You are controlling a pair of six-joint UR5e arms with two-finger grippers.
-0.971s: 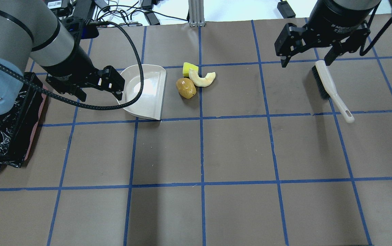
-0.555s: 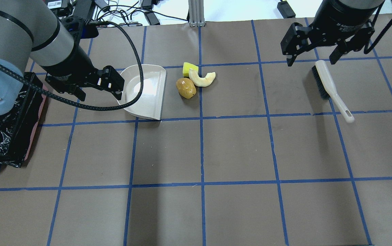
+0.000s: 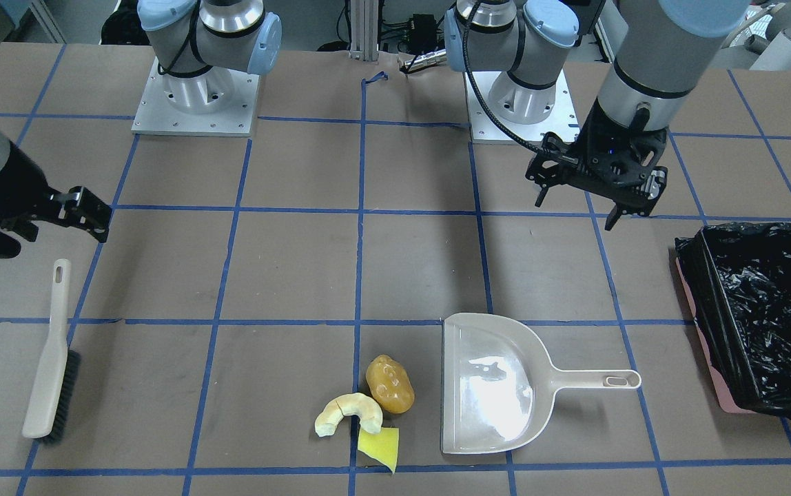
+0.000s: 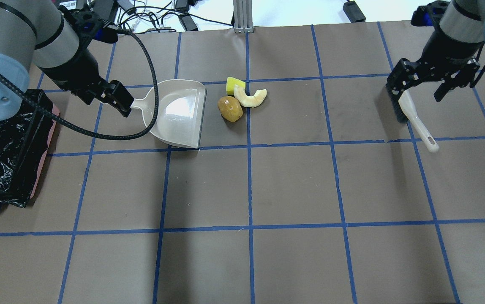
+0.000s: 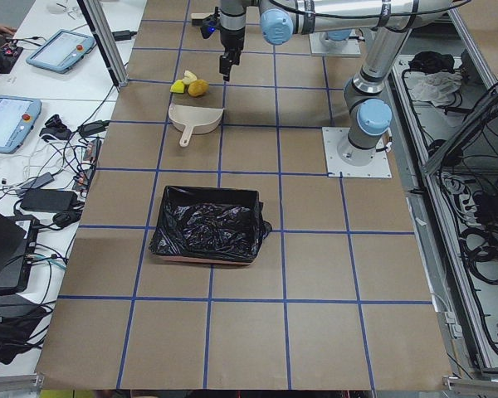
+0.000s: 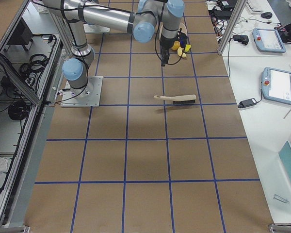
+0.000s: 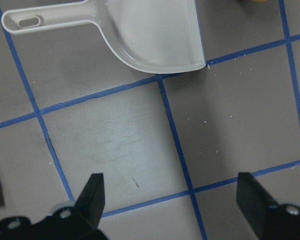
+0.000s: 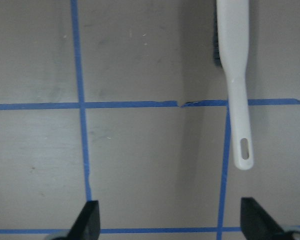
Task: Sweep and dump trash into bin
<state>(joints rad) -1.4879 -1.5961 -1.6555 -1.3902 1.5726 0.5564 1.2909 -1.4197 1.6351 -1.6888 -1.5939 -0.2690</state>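
Observation:
The trash lies together on the table: an amber lump [image 4: 230, 109] [image 3: 390, 384], a pale crescent [image 4: 251, 98] [image 3: 347, 410] and a yellow wedge [image 4: 235, 84] [image 3: 378, 444]. The beige dustpan [image 4: 181, 114] [image 3: 488, 386] lies just left of them in the overhead view, its mouth facing them. My left gripper [image 4: 118, 101] [image 7: 172, 200] is open and empty above the pan's handle [image 7: 50, 20]. My right gripper [image 4: 415, 88] [image 8: 172, 220] is open and empty above a beige brush [image 4: 411, 112] [image 8: 232, 60]. The black-lined bin [image 4: 35, 139] [image 3: 712, 296] stands at the table's left end.
The table is brown paper with a blue tape grid. The left arm's black cable [image 4: 153, 97] loops over the dustpan's rear. Cables and power bricks [image 4: 162, 17] lie beyond the far edge. Bare paper squares fill the near half of the overhead view.
My left gripper has pulled back left off the pan, so its handle now shows. My right gripper has moved right and lower, over the brush head. Trash, pan and brush have not moved.

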